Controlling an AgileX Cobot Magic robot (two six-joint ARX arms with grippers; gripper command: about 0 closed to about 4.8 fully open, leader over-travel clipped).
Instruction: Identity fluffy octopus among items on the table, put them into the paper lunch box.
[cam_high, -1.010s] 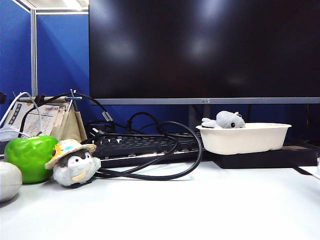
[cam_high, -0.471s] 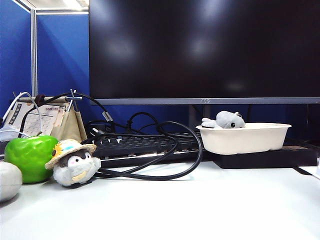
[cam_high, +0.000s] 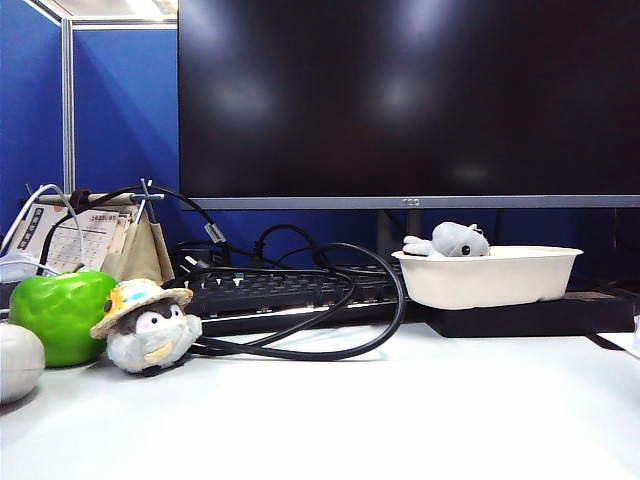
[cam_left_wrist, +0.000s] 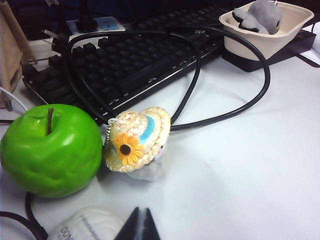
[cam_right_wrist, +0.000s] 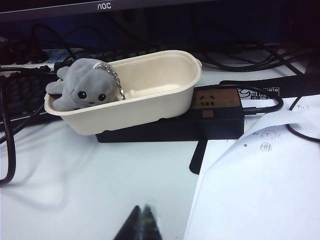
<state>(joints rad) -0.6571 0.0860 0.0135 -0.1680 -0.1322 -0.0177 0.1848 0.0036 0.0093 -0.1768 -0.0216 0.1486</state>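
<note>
The grey fluffy octopus (cam_high: 452, 241) (cam_right_wrist: 82, 90) (cam_left_wrist: 260, 15) lies at the left end of the paper lunch box (cam_high: 500, 278) (cam_right_wrist: 165, 85) (cam_left_wrist: 287, 31), leaning on its rim with a bead chain across its head. The box rests on a flat black block (cam_right_wrist: 210, 122) at the right of the white table (cam_high: 400, 420). My left gripper (cam_left_wrist: 139, 214) is shut and empty, hovering over the table near the straw-hat penguin plush (cam_left_wrist: 137, 142) (cam_high: 148, 325). My right gripper (cam_right_wrist: 141, 211) is shut and empty, over bare table in front of the box. Neither gripper shows in the exterior view.
A green apple (cam_high: 62, 315) (cam_left_wrist: 50, 149) sits beside the penguin, with a white rounded object (cam_high: 18, 362) (cam_left_wrist: 85, 227) in front. A black keyboard (cam_high: 280, 295), looping black cables (cam_high: 330, 345) and a large monitor (cam_high: 400, 100) stand behind. Paper sheets (cam_right_wrist: 265, 190) lie at the right.
</note>
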